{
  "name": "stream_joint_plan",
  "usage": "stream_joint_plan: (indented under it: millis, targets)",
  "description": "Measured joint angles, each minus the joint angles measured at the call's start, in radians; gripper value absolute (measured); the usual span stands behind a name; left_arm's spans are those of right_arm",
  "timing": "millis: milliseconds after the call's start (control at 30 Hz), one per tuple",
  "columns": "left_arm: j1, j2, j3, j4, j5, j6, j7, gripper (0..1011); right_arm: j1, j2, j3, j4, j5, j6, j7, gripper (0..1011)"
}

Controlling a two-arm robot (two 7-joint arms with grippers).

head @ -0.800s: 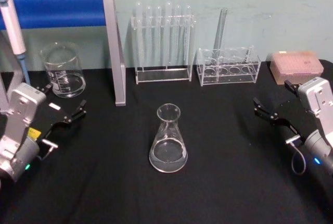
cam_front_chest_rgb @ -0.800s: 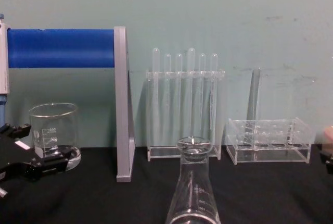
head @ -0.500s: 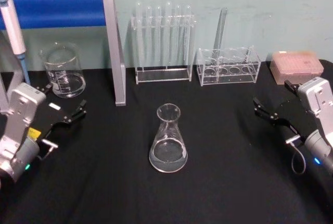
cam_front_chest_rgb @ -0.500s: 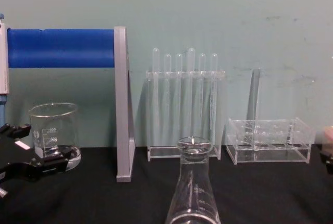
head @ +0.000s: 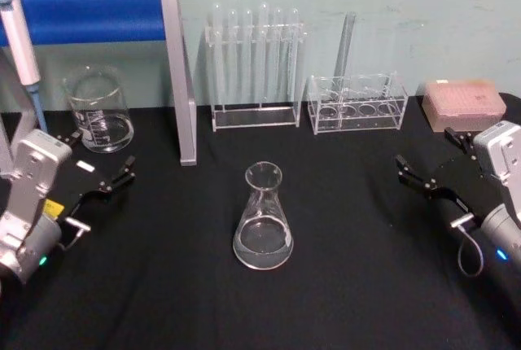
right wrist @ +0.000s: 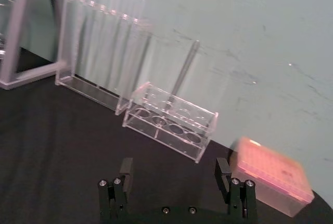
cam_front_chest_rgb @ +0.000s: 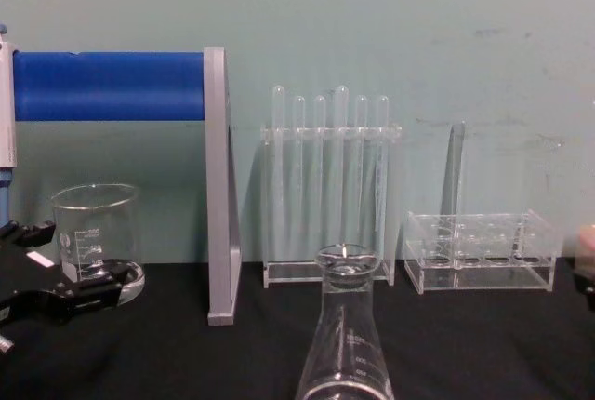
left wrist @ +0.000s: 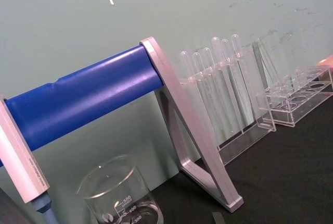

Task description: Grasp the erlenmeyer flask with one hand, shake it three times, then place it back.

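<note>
At the centre of the black table (head: 350,285), slightly below the middle of the head view, the erlenmeyer flask (head: 263,220) stands upright and untouched, with a little clear liquid pooled in its wide base. It also rises from the bottom edge of the chest view (cam_front_chest_rgb: 346,344). Little has changed over the last moment. The right gripper (head: 425,150), at the right edge of the frame, has drifted a touch outward and downward with its arm. The left gripper (head: 102,157), at the left edge, has held its place just beside the beaker (head: 99,110). The flask has not moved. Both sets of jaws are spread wide with nothing between them, and the right wrist view (right wrist: 174,166) shows that pair well apart. Judging from this, the grasp has not begun, and neither arm has committed to a reach, so all three shakes and the return are still ahead. As for writing, the beaker's white scale reads "500" and "400" in the left wrist view (left wrist: 117,193). The flask's graduation marks are too small to read, as are the white tag (head: 84,167) on the left gripper and the yellow sticker (head: 51,206) on its arm.
</note>
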Motion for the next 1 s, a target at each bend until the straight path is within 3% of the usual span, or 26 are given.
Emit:
stream_joint_plan:
  millis: [267, 567, 1000]
  targets:
    - [0.000, 0.000, 0.000, 0.000, 0.000, 0.000, 0.000, 1001, -0.060, 0.039, 0.028, -0.080, 0.032, -0.023, 0.075, 1000]
    - [0.000, 0.000, 0.000, 0.000, 0.000, 0.000, 0.000, 1001, -0.123, 0.080, 0.042, -0.169, 0.090, -0.053, 0.212, 1000]
    - [0.000, 0.000, 0.000, 0.000, 0.000, 0.000, 0.000, 1001, -0.122, 0.076, 0.022, -0.191, 0.154, -0.046, 0.385, 1000]
